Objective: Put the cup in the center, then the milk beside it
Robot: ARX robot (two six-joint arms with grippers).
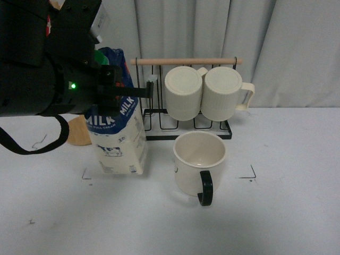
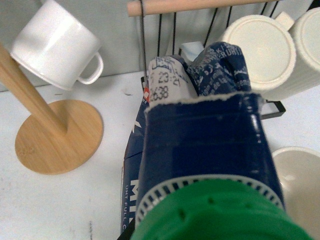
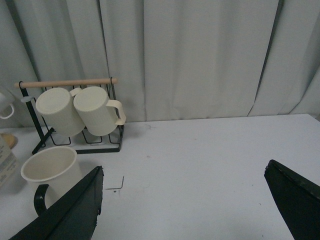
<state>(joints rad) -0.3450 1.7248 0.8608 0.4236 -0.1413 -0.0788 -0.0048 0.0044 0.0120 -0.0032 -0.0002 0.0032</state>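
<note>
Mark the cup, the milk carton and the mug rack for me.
cup (image 1: 187, 178), front view, outer wall left of its handle.
milk carton (image 1: 119, 143), front view, cream lower face by the cow.
mug rack (image 1: 186, 61), front view, wooden top bar.

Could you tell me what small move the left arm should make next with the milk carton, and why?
Probably open the left end effector and release the tall blue-and-cream milk carton. Its base appears to rest on the white table, roughly upright, close beside the wide cream mug with the black handle, not touching it.
</note>
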